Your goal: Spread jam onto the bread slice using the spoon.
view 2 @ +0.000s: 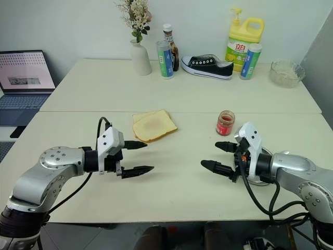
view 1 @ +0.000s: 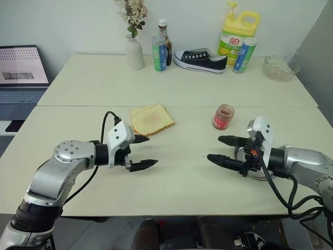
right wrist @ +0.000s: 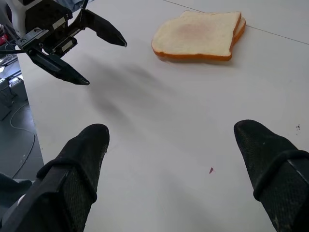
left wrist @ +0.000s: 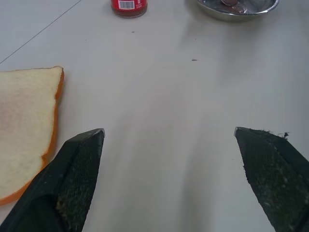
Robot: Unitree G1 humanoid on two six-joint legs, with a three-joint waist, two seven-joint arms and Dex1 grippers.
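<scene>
Basically unstarted: both pincers, left (view 1: 144,152) and right (view 1: 219,149), wide open and empty over worktop (view 1: 182,177), bread slice (view 1: 151,119) bare, jam (view 1: 223,116) jar untouched, spoon unclear in dish (left wrist: 238,7).

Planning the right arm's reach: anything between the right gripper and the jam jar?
Nothing visible. The small clear glass jar of red jam stands alone on bare table just beyond the open right gripper; the metal dish lies beside that gripper, off the path.

Cream table (view 1: 182,172) with bread slice (view 1: 151,119), jam (view 1: 223,116), metal dish (left wrist: 236,7).
</scene>
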